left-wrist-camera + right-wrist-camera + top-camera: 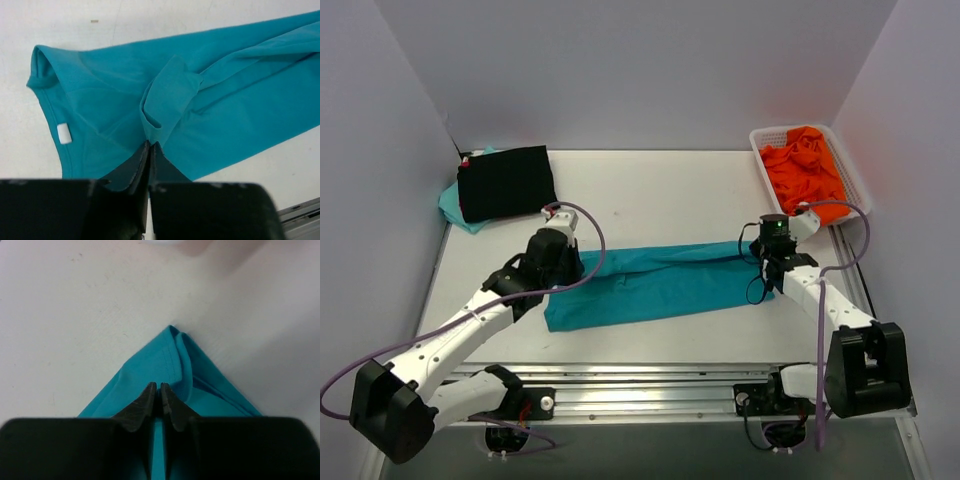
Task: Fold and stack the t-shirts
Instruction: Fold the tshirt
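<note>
**Teal t-shirt stretched between both grippers**

The teal t-shirt (660, 282) lies mid-table as a long folded band, creased lengthwise, its white label (64, 133) exposed. The left gripper (150, 146) pinches its left end; the right gripper (160, 388) pinches its right corner. A black t-shirt (506, 182) lies far left; orange t-shirts (806, 168) fill the basket (852, 170) far right.

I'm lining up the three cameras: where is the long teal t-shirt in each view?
Top external: teal t-shirt spans table centre between both grippers.
Left wrist: fills the middle and right, collar end left.
Right wrist: a folded corner at lower centre.
Shared landmark: the shirt itself, each end pinched by closed fingers.
</note>
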Robot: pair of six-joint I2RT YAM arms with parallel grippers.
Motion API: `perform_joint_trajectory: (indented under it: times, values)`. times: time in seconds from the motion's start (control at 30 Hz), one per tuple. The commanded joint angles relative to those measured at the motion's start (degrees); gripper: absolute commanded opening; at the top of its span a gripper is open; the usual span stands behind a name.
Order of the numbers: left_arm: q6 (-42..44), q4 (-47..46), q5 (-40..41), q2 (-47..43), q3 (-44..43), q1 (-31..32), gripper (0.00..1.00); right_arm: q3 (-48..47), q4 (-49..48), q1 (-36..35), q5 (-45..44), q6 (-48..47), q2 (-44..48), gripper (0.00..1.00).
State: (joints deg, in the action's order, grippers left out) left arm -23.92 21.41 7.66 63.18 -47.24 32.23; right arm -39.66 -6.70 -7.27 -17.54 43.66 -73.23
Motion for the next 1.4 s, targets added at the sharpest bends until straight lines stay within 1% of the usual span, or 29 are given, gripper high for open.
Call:
perform_joint_trajectory:
  times: [0.0,0.03,0.07,0.1,0.13,0.17,0.23,0.33,0.43,0.47,0.53,0.57,0.6,0.63,0.67,0.7,0.73,0.77,0.8,0.83,0.87,0.9,0.93,0.97,1.13,1.23,1.37]
  values:
    - [-6.39,3.89,9.11,-2.88,3.20,4.41,0.16,3.35,3.43,-0.12,-5.04,4.58,3.53,0.16]
    - [-7.44,4.95,12.69,-3.41,3.56,6.95,0.48,4.06,4.06,-0.12,-5.83,5.46,5.01,0.37]
    - [-10.15,7.66,15.08,-4.37,3.74,8.36,0.70,4.67,4.93,-0.20,-7.67,6.43,5.90,0.84]
    - [-11.40,8.99,17.63,-4.99,3.82,9.77,0.85,5.72,5.64,-0.20,-8.38,7.57,6.60,1.00]
    - [-12.71,10.05,22.96,-5.60,3.83,11.09,0.97,6.17,5.82,-0.20,-9.00,8.19,8.18,1.00]
    - [-15.34,11.27,25.10,-7.00,3.91,13.10,0.94,6.43,5.82,-0.29,-9.35,8.63,8.80,1.00]
    - [-16.50,10.76,27.31,-8.41,4.70,14.09,0.94,6.35,5.38,-0.38,-9.27,9.07,9.51,1.00]
    - [-15.28,5.67,28.02,-10.61,5.84,14.35,0.94,3.82,4.59,-1.78,-8.91,8.29,9.08,1.00]
    - [-12.47,0.40,28.02,-10.71,6.72,14.27,0.94,0.48,4.24,-3.98,-8.83,7.41,8.02,1.00]
    - [-10.38,-3.70,27.76,-9.58,7.42,14.27,0.94,-0.15,4.24,-4.85,-8.74,7.14,7.76,1.00]
    - [-7.64,-9.16,24.61,-7.82,8.39,13.57,0.94,-0.68,3.01,-8.18,-9.18,7.23,7.40,0.99]
    - [-4.93,-14.93,22.85,-5.20,8.74,13.04,0.95,-0.42,2.40,-9.33,-9.27,7.23,7.23,0.99]
    - [-3.86,-17.25,18.31,-3.60,8.92,11.56,0.98,-0.24,1.35,-10.30,-9.44,7.40,6.96,0.99]
    - [-2.98,-19.19,15.83,-1.85,8.84,10.67,0.98,-0.16,1.08,-11.88,-9.96,7.58,6.70,0.99]
    - [-1.93,-23.39,13.46,1.82,8.66,9.79,1.00,0.02,0.64,-12.41,-10.14,7.67,6.44,0.99]
    - [-1.57,-25.17,11.08,3.43,8.49,8.83,0.90,0.19,0.55,-13.03,-10.23,7.76,6.00,0.98]
    - [-1.22,-27.10,5.75,5.18,8.83,6.82,0.85,0.20,0.46,-13.82,-10.41,7.67,5.82,0.98]
    - [-0.61,-32.26,2.74,7.99,9.53,5.75,0.83,0.54,0.11,-14.09,-10.58,7.67,5.56,0.98]
    - [-0.69,-34.83,0.10,9.23,10.32,4.61,0.82,0.72,-0.07,-14.26,-10.67,7.58,5.47,0.98]
    - [-0.86,-37.38,-5.06,10.55,11.90,3.64,0.79,0.81,-0.16,-14.44,-10.93,7.32,5.12,0.98]
    - [-0.78,-42.19,-7.29,12.82,12.69,1.80,0.77,0.99,-0.33,-14.44,-11.55,7.23,4.86,0.98]
    - [-0.77,-44.07,-9.22,13.89,13.31,0.92,0.75,0.99,-0.25,-14.53,-11.81,7.06,4.77,0.98]
    - [-0.77,-45.48,-10.81,14.86,13.93,0.30,0.72,0.90,-0.07,-14.62,-12.16,6.71,4.42,0.98]
    - [-0.34,-47.49,-12.83,16.96,14.11,-0.49,0.72,0.90,0.02,-14.62,-12.43,6.62,4.24,0.98]
    - [-0.51,-50.93,-16.53,22.15,14.28,-2.08,0.71,0.37,0.02,-14.53,-12.96,6.18,4.24,0.99]
    - [-0.86,-52.34,-18.64,23.13,14.81,-2.43,0.70,0.37,-0.24,-14.53,-13.31,6.09,3.89,0.99]
    - [-0.95,-51.91,-19.35,23.74,14.81,-2.43,0.64,0.55,-0.51,-14.53,-13.49,6.17,2.92,0.99]
